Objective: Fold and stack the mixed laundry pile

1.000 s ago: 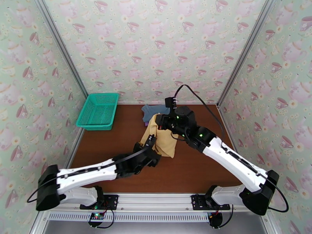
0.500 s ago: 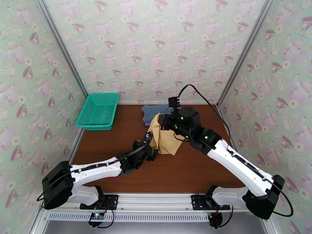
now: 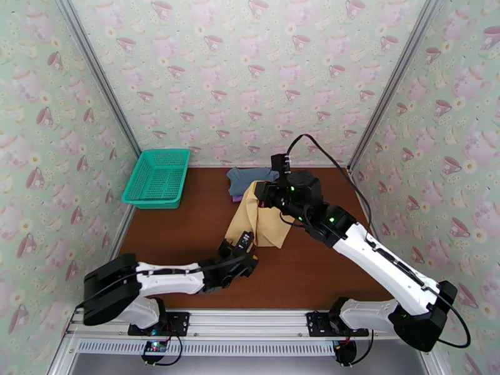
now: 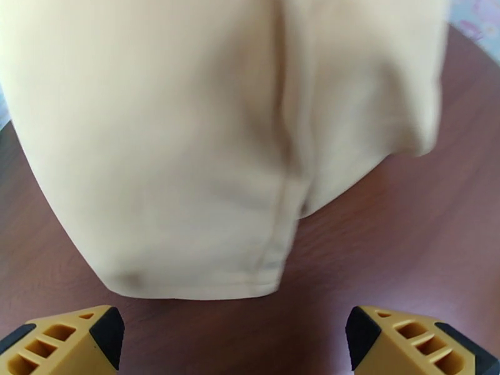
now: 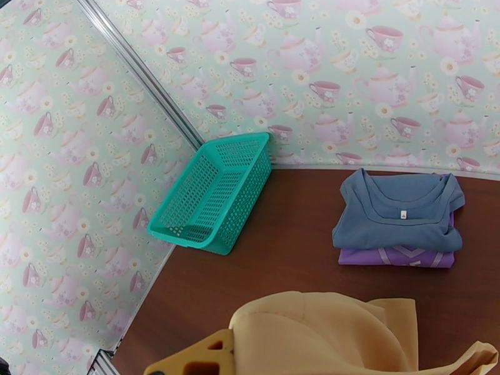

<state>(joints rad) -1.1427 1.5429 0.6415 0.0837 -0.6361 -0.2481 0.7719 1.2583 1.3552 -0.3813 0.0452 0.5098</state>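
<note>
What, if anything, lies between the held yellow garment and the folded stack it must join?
Nothing visible does. Bare table separates the mustard-yellow garment from the grey-blue shirt folded on the lilac-purple shirt; the teal basket sits aside by the wall.

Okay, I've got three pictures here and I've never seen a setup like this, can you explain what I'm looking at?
These are two robot arms bolted at the near edge of a brown table. One picture looks down from above and behind them; the other two come from a camera on each wrist. The right gripper holds up a mustard-yellow garment, which hangs toward the table. The left gripper is open, its fingers just short of the garment's lower hem. At the back, a grey-blue shirt lies folded on a lilac-purple shirt. A teal basket sits in the far left corner.
</note>
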